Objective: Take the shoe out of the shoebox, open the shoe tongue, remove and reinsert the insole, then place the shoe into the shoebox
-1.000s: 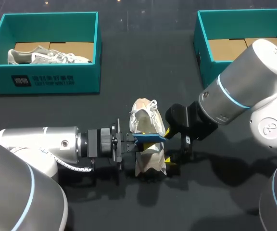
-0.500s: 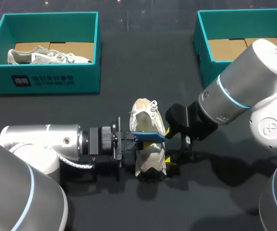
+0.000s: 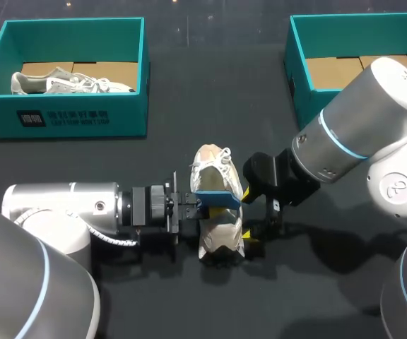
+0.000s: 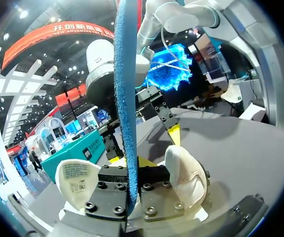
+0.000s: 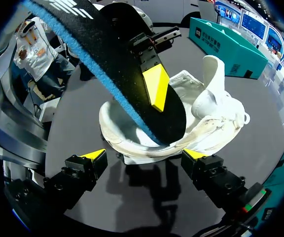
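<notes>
The left pincer [image 3: 198, 207] is closed tight on the insole [image 3: 217, 200], a thin, bendy black strip with a fuzzy blue edge. The insole's far end dips into the soft white cloth shoe [image 5: 206, 113] just ahead. The right pincer [image 5: 144, 155] sits around the heel, but whether it squeezes cannot be told. This looks like the insole step, and next the insole likely must slide in flat.

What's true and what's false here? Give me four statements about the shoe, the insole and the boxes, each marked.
The left gripper is shut on the blue insole. True.
The white shoe sits inside a teal shoebox. False: it rests on the black table.
The left shoebox holds a grey shoe. True.
The insole lies flat inside the white shoe. False: one end dips in, the rest sticks out.
</notes>
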Controlling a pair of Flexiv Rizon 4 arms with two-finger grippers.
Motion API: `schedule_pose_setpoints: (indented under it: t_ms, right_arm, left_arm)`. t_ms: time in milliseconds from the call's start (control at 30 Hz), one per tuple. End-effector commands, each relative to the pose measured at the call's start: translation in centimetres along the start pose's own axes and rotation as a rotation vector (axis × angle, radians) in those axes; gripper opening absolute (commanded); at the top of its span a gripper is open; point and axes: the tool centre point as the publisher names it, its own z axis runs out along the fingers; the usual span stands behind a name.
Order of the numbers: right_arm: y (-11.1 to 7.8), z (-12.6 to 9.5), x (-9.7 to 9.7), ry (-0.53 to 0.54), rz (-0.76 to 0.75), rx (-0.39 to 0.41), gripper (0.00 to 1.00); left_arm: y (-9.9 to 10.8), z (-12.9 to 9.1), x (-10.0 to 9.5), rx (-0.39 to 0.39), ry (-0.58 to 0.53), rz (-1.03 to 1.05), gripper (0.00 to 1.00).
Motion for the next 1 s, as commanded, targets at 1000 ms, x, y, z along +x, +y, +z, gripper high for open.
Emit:
schedule_pose_setpoints:
  t_ms: [1000]
  right_arm:
    - [0.0,0.1,0.1,-0.002,0.000,0.000,1.00]
  left_arm:
    - [2.7,0.9,-0.5,-0.076,-0.034,0.045,0.24]
